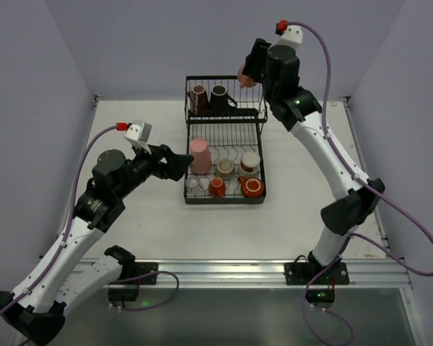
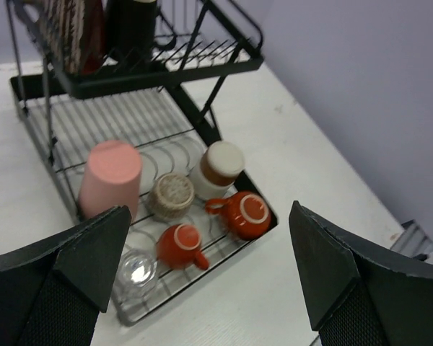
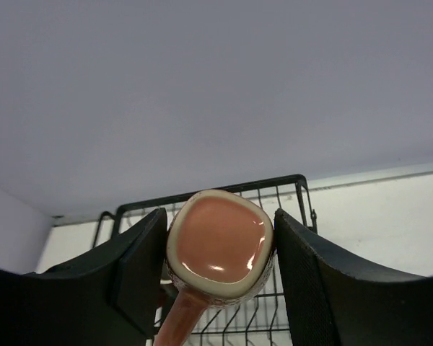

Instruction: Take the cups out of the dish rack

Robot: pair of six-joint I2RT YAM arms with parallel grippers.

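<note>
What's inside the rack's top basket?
A brown mug and a black mug stand inside. From above, the right arm and the pink mug in its jaws cover the far right corner.

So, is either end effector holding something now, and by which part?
The right end effector holds a pink mug by its body, one finger on each side; the handle is free. The left end effector is open and empty.
</note>
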